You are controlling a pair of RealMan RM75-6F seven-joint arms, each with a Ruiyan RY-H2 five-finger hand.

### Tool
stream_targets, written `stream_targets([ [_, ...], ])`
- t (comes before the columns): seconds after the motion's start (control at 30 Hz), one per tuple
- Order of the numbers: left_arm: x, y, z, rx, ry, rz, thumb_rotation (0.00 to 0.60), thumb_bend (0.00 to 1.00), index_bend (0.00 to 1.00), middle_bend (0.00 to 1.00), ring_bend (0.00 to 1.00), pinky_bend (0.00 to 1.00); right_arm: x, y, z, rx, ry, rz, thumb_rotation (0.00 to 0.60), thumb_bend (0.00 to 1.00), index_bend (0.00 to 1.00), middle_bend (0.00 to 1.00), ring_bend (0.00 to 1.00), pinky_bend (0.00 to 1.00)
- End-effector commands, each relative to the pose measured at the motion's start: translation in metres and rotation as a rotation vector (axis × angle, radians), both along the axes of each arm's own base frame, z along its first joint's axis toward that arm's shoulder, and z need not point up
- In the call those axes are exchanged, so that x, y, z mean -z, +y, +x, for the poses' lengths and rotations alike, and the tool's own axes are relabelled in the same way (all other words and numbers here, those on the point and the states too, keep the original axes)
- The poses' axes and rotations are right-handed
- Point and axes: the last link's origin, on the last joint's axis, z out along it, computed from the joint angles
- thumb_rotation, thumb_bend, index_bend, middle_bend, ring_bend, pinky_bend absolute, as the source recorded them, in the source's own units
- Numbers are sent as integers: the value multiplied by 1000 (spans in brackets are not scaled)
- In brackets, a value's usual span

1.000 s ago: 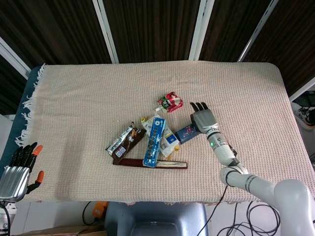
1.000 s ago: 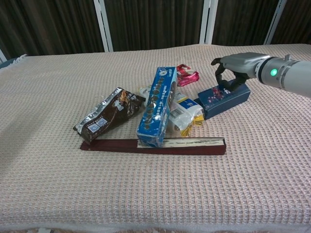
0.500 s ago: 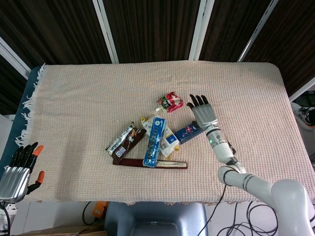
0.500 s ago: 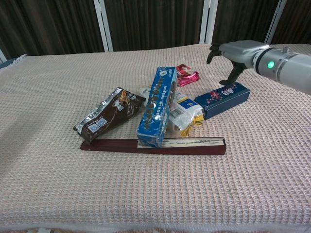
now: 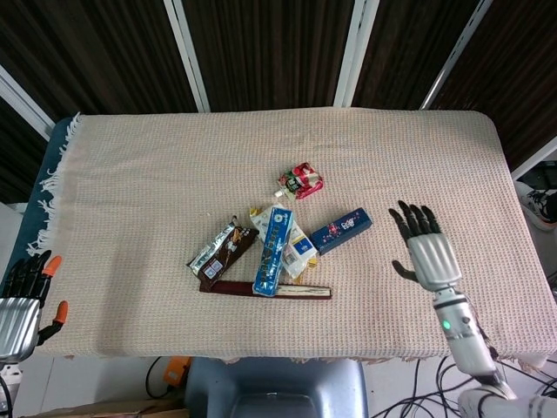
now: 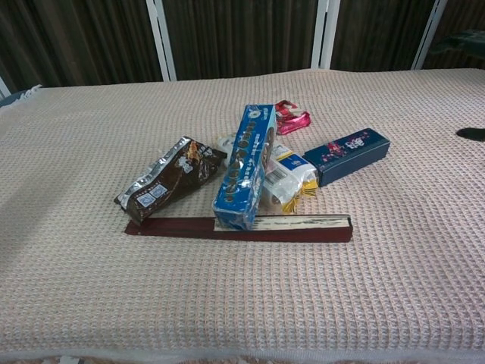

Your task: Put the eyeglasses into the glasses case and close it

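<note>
Both hands empty, fingers spread: right hand [image 5: 428, 252] right of the blue box [image 5: 342, 231], left hand [image 5: 22, 300] off-desk. I see no eyeglasses; next I must search.

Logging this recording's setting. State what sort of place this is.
Probably a lab or robot test room, not a home: a table under a beige woven cloth, dark slatted wall panels behind it, loose cables by the floor, and staged snack packets.

Tall blue carton [image 6: 245, 167]: centre of cloth-covered table [image 6: 394, 288], leaning on long maroon flat box [image 6: 239, 227] in front. Brown foil snack bag [image 6: 170, 178]: left. Navy rectangular box [image 6: 347, 155]: right. Red crumpled wrapper [image 6: 290, 117]: behind.
</note>
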Motion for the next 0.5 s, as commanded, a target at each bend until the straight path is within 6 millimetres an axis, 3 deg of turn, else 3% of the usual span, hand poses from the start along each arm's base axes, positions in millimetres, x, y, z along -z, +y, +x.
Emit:
stream_targets([
  [0.03,0,-2,1,3,2,2,600,441,0,0,0,42,-44,92,-47,57,2,-135,600,354,68,0,0,0],
  [0.5,4,-8,3,-7,22,-18,600,440,0,0,0,40,-46,96,-55,36,-21,-103,600,350,37,0,0,0],
])
